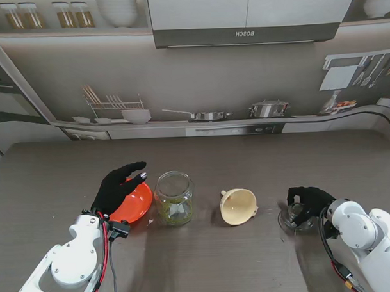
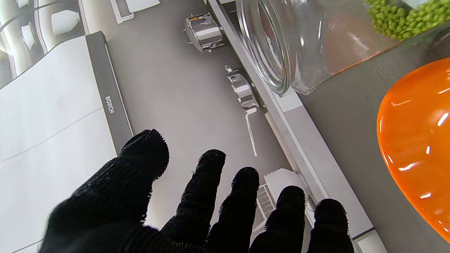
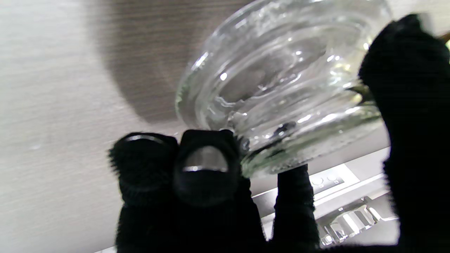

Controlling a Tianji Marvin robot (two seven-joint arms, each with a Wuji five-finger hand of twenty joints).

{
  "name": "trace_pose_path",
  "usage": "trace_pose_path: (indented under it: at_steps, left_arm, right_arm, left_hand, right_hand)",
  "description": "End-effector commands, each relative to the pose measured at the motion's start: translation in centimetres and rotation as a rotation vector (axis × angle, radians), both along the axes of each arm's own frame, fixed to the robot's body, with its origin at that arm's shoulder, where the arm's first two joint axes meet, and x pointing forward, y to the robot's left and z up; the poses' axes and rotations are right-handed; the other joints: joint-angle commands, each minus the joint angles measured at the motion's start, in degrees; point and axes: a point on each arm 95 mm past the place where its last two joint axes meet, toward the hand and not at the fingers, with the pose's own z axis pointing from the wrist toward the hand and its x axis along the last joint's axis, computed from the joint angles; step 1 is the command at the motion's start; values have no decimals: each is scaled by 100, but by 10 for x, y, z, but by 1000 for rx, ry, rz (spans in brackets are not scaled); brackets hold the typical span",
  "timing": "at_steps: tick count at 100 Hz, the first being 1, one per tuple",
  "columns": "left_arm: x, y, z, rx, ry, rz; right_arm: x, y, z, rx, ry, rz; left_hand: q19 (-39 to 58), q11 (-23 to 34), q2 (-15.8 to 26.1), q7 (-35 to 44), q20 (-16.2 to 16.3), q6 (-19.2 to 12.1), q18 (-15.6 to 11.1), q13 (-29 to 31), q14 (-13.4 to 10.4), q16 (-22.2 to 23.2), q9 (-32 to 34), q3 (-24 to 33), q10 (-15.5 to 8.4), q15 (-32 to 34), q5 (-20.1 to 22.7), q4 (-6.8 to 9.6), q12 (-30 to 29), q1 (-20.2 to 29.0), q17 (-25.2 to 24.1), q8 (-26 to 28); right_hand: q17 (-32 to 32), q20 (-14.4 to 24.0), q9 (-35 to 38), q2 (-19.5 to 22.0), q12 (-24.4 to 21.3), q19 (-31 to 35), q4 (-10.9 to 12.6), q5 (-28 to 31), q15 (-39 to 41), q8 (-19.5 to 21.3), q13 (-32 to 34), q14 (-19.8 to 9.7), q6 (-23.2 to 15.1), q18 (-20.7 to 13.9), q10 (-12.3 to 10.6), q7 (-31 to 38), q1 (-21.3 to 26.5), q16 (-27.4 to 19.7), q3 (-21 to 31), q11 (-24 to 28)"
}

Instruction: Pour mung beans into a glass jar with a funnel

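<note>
left hand (image 1: pixel 119 187) is spread above the orange plate (image 1: pixel 134 206), holding nothing. right hand (image 1: pixel 307 200) grips a glass lid (image 1: pixel 295 219). funnel (image 1: pixel 238 206) lies beside the glass jar (image 1: pixel 174 198).

The left robot hand (image 1: pixel 118 187) is hiding part of the orange plate (image 1: pixel 137 206). The right robot hand (image 1: pixel 308 200) is covering a blurry glass thing (image 3: pixel 281 105).
</note>
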Motion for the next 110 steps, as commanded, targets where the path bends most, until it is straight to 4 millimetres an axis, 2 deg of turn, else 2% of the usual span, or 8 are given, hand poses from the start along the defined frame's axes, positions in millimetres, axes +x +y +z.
trace_pose_path:
  at_steps: [1,41,82,110]
  left_arm:
    - [-1,-2,-1,-6,10,-12]
    - [0,-3,-2,-8,19,-14]
    - [1,-4,-3,-9,25,-14]
    - [1,-2,-3,-8,19,-10]
  right_arm:
    - [-16,2,-27,-8,84,6]
    - [-20,4,-6,8,54,-15]
    - [-12,9,19,13,6,-30]
    - [-9,12,25,17,0,-26]
  left_hand:
    - [-180,-72,218,10,92,-30,-201,-103,-14,-66,-91,-107,-17,-86,87,-55,-9,-41,-84,26]
    - [-182,-73,221,9,93,-31,-210,-115,-13,-67,-95,-109,-18,-90,86,-54,-8,-37,-92,25]
    - [-182,-81,236,10,97,-29,-213,-130,-16,-68,-113,-117,7,-92,88,-53,-11,-34,-99,27]
    - [-181,-80,227,11,100,-20,-220,-131,-17,-68,-111,-113,15,-91,90,-51,-11,-23,-100,27]
  right_hand:
    - [199,125,528,678,-166,305,619,1567,153,359,163,-1169,485,-318,-1127,1058,2284,94,2981,-207]
    - [205,134,569,589,-102,337,625,1591,275,410,161,-1184,542,-314,-1107,1073,2316,160,3063,-197]
    - [207,134,575,595,-81,347,631,1594,277,430,161,-1195,540,-309,-1107,1062,2317,172,3062,-216]
    - [204,132,586,589,-76,344,637,1593,281,433,161,-1171,541,-290,-1113,1058,2319,178,3063,-222]
